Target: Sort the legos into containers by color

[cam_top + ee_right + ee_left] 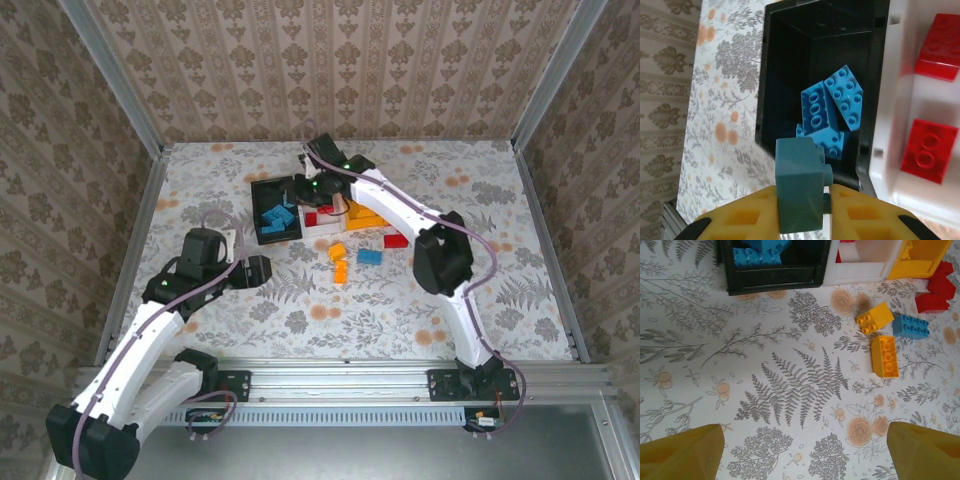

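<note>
My right gripper (802, 202) is shut on a blue lego (797, 175), held above the right side of the black container (879, 60), which holds several blue legos (832, 107). Beside it, the white container (895, 115) holds red legos (925, 150). From above, the right gripper (312, 190) hangs over the black container (262, 188), with the white container (322, 228) and the orange container (362, 222) to its right. My left gripper (805, 455) is open above bare tablecloth, its fingers (685, 455) wide apart. Loose orange legos (885, 356), a blue one (910, 325) and red ones (935, 295) lie ahead of it.
The table is walled on three sides with patterned panels, and a metal rail (340, 375) runs along the near edge. The left arm (205, 260) sits low at the table's left front. Floral cloth stretches open to the right of the containers.
</note>
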### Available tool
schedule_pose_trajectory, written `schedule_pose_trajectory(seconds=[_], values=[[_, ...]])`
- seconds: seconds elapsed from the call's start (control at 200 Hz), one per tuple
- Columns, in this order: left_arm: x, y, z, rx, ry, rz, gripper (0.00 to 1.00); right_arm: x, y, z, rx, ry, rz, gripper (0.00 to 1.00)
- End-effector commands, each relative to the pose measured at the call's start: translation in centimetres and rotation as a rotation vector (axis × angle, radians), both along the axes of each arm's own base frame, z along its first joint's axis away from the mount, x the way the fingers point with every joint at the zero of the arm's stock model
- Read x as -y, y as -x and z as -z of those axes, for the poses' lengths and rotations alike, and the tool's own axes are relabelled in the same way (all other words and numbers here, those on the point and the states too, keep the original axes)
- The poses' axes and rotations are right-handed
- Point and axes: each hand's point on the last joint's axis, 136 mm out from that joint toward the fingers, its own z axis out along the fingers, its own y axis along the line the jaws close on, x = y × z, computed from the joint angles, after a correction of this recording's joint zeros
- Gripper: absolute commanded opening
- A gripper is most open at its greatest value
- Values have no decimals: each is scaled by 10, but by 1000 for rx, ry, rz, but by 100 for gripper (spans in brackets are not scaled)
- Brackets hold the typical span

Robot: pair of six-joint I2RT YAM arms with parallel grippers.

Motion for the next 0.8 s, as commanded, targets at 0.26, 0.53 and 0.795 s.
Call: schedule_pose_trajectory(seconds=[0.26,0.53,0.795], values=[[-6,4,10,-41,-20,10,86,-24,-46,-32,26,-152,43,56],[-3,3,8,-38,-1,10,86,12,-33,-116,184,-131,32,62],[17,-1,10,-43,12,68,86,89,25,-117,236,108,39,70]])
